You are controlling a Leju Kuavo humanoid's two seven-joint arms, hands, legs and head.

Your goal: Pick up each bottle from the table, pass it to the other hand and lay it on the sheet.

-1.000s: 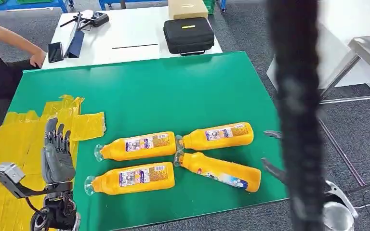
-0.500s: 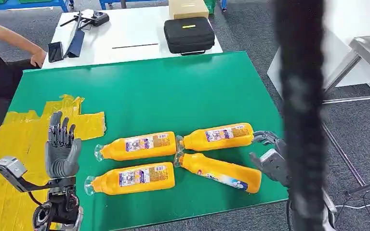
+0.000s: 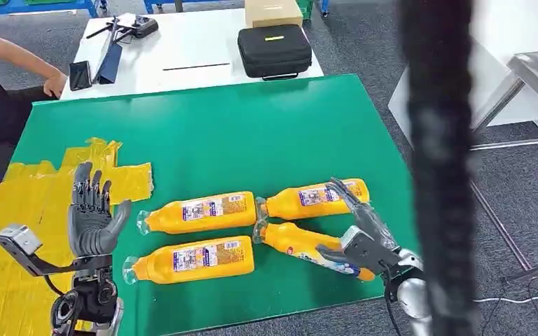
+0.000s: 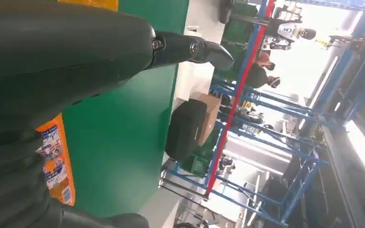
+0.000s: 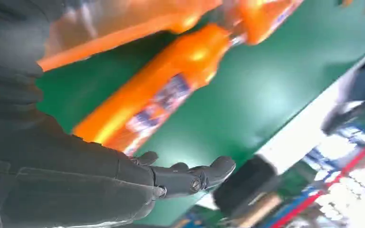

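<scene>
Four orange bottles lie on the green table (image 3: pixel 252 133): a near-left bottle (image 3: pixel 192 259), a far-left bottle (image 3: pixel 199 211), a far-right bottle (image 3: pixel 315 197) and a near-right bottle (image 3: pixel 298 243). My right hand (image 3: pixel 361 234) is spread over the base end of the near-right bottle (image 5: pixel 157 102), fingers reaching toward the far-right one, thumb (image 5: pixel 190 178) apart and not closed on it. My left hand (image 3: pixel 91 220) stands upright with fingers apart, holding nothing, at the edge of the yellow sheet (image 3: pixel 28 210). A bottle label (image 4: pixel 57 161) shows beside its thumb (image 4: pixel 190 50).
A white table behind carries a black case (image 3: pixel 274 50), a cardboard box (image 3: pixel 273 10), a phone (image 3: pixel 80 75) and tools. A person's arm (image 3: pixel 14 52) rests at the far left. A blurred dark strip (image 3: pixel 438 168) close to the camera hides the table's right edge.
My right hand has come in from the table's right edge and now lies over the near-right bottle's base. The left hand has stayed put, its thumb spreading slightly.
</scene>
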